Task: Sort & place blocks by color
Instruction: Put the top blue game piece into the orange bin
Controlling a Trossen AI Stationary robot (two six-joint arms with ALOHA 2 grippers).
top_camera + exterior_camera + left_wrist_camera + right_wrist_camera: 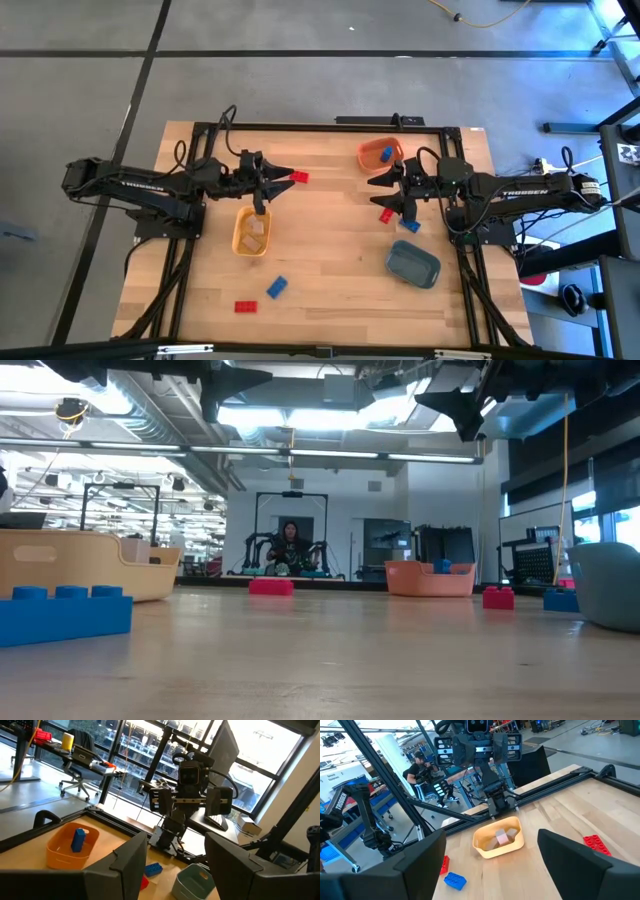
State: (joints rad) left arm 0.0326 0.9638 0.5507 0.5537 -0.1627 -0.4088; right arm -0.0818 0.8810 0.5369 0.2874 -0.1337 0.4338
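- Lying scattered, the blocks are looking light, rigid and slick: a red block [299,177] near the left gripper [268,180], red and blue ones at the right gripper [398,194]; I'd be pinching their flat long sides.
- Both claws are hanging released, grasping nothing.
- Beige ones are sitting in the yellow tray [238,240].

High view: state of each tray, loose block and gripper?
yellow tray: holds beige blocks
orange tray: holds one blue block
slate-blue tray: looks empty
red blocks: three loose on table
blue blocks: two loose on table
left gripper: open, empty
right gripper: open, empty
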